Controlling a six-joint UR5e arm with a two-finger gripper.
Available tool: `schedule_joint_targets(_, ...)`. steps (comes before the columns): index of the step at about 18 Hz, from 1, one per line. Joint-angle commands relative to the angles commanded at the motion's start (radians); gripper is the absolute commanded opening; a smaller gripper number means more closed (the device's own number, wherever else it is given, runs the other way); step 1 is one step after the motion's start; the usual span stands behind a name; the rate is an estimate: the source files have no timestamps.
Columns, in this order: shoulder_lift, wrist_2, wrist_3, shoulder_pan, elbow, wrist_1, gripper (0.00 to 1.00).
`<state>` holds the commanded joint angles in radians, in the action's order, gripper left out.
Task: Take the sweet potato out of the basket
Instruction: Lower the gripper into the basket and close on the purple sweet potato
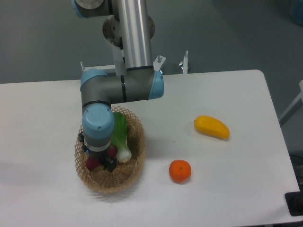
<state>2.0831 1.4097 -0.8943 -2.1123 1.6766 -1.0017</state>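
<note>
The oval wicker basket (138, 150) sits on the white table, left of centre. The dark magenta sweet potato (92, 164) lies in its left half, mostly covered by the arm's wrist; a small piece also shows by the wrist's right edge. My gripper (102, 161) points straight down into the basket, right over the sweet potato. One dark finger (110, 165) shows beside the tuber; the other shows at the wrist's left edge. Whether the fingers are touching the tuber is not visible.
A green leafy vegetable with a white stem (121, 140) lies in the basket just right of the gripper. An orange (180, 170) and a yellow mango-shaped fruit (211, 127) lie on the table to the right. The arm's elbow (120, 87) hangs above the basket's far side.
</note>
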Motion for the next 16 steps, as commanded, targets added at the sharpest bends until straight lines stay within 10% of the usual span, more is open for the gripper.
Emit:
schedule_joint_targets(9, -0.018, 0.005, 0.005, 0.000, 0.000, -0.003, 0.06)
schedule_joint_targets(16, -0.057, 0.002, 0.002, -0.006, -0.017, -0.006, 0.02)
